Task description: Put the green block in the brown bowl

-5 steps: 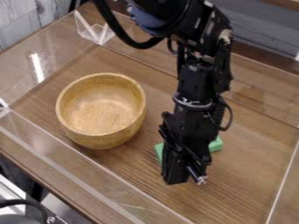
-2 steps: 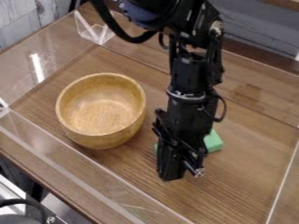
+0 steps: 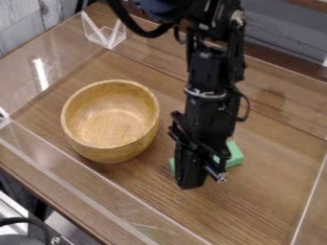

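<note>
Black articulated end effector (image 3: 192, 182)'s shifted img-up since last frame, shut, grip unclear; flat matte-green rectangular block (image 3: 228, 155) beside/behind it.

A brown wooden desk (image 3: 96, 196) fills most of the view. Lengthwise seams run between its planks. Pale light glints on its left edge, and a small dark round spot marks its right part.

High oblique view over the tabletop (image 3: 141, 206)
</note>
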Robot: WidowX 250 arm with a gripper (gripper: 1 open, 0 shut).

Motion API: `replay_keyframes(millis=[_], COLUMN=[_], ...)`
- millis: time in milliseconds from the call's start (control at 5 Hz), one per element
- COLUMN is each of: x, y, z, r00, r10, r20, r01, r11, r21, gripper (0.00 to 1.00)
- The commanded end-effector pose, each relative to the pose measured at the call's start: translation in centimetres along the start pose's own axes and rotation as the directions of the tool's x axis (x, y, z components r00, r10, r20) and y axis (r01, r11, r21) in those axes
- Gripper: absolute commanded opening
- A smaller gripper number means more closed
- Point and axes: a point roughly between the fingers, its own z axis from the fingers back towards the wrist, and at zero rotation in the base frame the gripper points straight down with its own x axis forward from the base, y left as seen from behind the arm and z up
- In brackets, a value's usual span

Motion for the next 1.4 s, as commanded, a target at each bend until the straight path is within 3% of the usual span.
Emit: replay_keyframes(millis=[0,200,400,800,1200], x=[0.9,1.4,1.7,2.3,2.8], y=[0.4,0.7,0.8,1.9,3.0], z=[1.9,2.6,3.1,1.5,-0.2], r00=[0.999,0.998,0.997,0.993,0.989], r10=[-0.006,-0.023,-0.041,-0.1,-0.127], r20=[0.053,0.054,0.06,0.07,0.082], r01=[0.005,0.021,0.038,0.094,0.118], r11=[1.0,0.999,0.998,0.992,0.987], r21=[0.02,0.029,0.041,0.083,0.106], gripper=[0.0,0.0,1.0,1.0,1.0])
